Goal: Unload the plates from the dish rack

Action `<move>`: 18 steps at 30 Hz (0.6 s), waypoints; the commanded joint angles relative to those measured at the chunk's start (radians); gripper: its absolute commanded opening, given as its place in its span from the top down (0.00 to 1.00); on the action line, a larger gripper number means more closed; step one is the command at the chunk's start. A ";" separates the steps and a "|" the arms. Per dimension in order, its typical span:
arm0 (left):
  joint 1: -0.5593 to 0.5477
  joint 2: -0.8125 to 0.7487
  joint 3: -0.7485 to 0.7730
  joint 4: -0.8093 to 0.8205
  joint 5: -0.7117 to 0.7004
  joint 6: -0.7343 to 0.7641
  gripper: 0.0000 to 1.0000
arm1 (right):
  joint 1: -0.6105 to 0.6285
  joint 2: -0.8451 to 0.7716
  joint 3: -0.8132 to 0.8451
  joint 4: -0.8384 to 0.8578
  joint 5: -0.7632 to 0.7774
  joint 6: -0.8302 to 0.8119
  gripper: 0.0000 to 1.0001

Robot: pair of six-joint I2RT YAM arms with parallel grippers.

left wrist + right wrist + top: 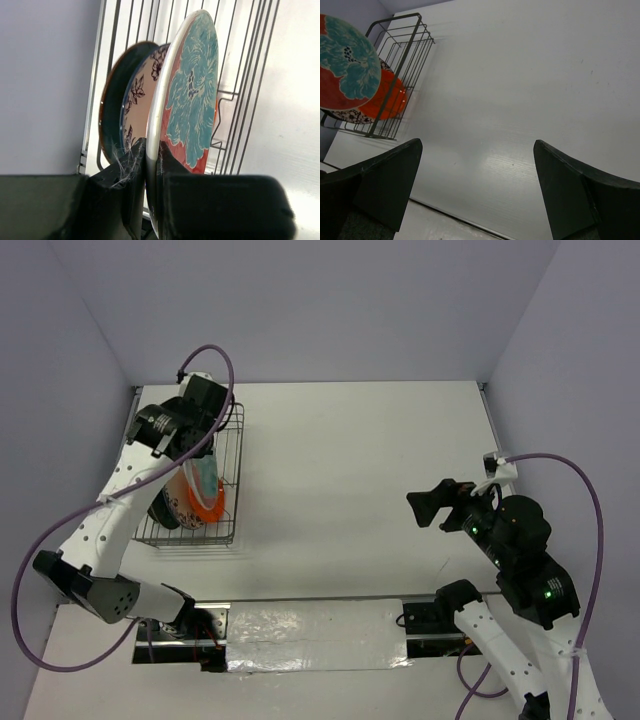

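- The left gripper point(152, 155) is clamped narrow on the upper rim of the red plate with teal flowers point(192, 95), with one finger on each face of it.
- That plate stands upright on edge inside the dish rack point(232, 440), at the left side of the table point(380, 460) near the wall.
- From the right wrist view its top stands above the rack's upper rail. Whether its lower edge is off the wires cannot be told.
- Just behind it in the left wrist view are a floral-patterned plate point(140, 95) and then the dark teal plate point(112, 100), both upright.
- The small orange plate point(387, 97) sits on the other side of the red one, also in the rack. A fifth, small blue-patterned plate cannot be picked out.
- The right gripper point(477, 145) hangs over the right side of the table with its jaws spread wide. It holds nothing and is well apart from the rack.
- Judged from this, the unloading is at its very start. Every plate that shows is in the rack, and none appears set down outside it.
- The step in hand looks like taking out the first plate. The other plates remain, each needing its own lift and set-down.
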 commanded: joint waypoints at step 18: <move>-0.007 -0.516 -0.218 0.624 0.811 -0.210 1.00 | 0.106 0.301 -0.266 1.028 -0.507 0.424 0.00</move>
